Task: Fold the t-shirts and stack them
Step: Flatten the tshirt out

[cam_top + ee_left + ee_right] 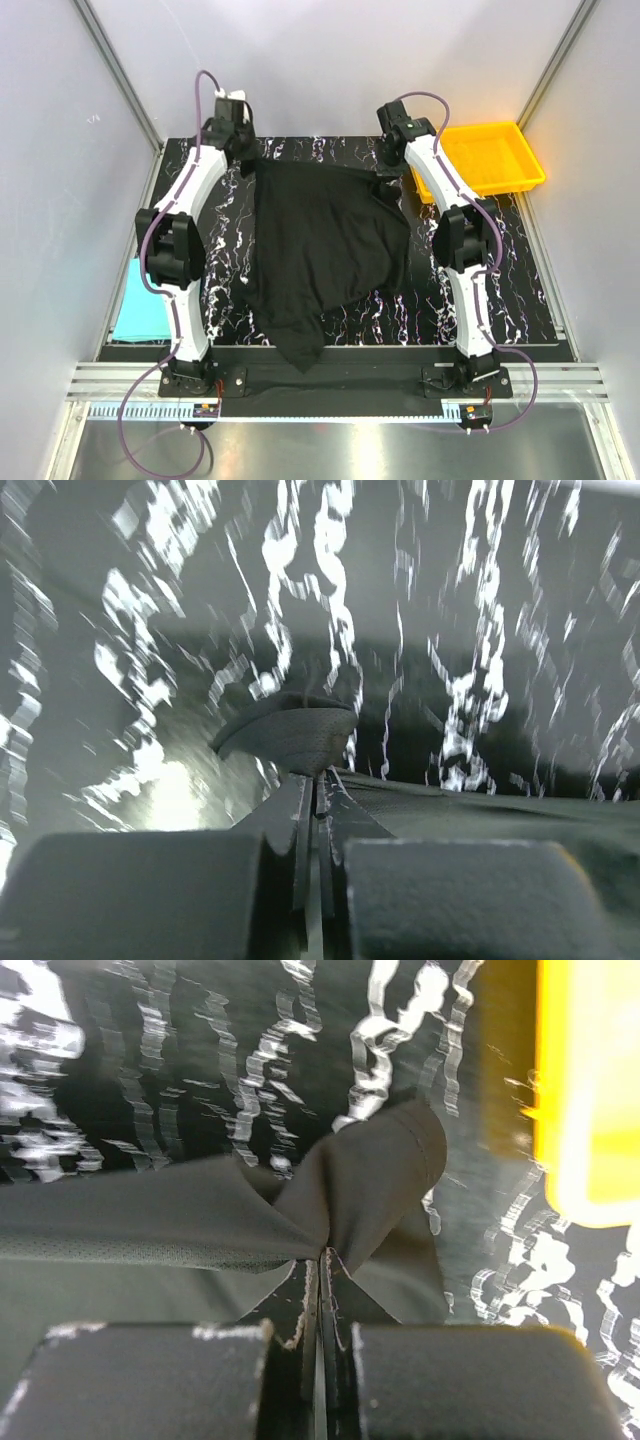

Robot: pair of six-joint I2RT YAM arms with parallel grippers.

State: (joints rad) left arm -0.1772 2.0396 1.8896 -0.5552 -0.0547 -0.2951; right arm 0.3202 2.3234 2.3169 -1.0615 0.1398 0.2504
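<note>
The marbled tabletop (500,290) carries the black t-shirt (325,240), spread down its middle with a tail hanging over the near edge. The yellow tray (490,155) sits off the shirt's far-right corner. The teal t-shirt (140,300) lies flat well to its left, probably set aside until this one is folded. The left gripper (247,160) is clamped tight on the shirt's far-left corner and the right gripper (388,172) on its far-right corner (both wrist views show cloth bunched in closed jaws). The far edge is taut between them, presumably to pull the shirt flat.
</note>
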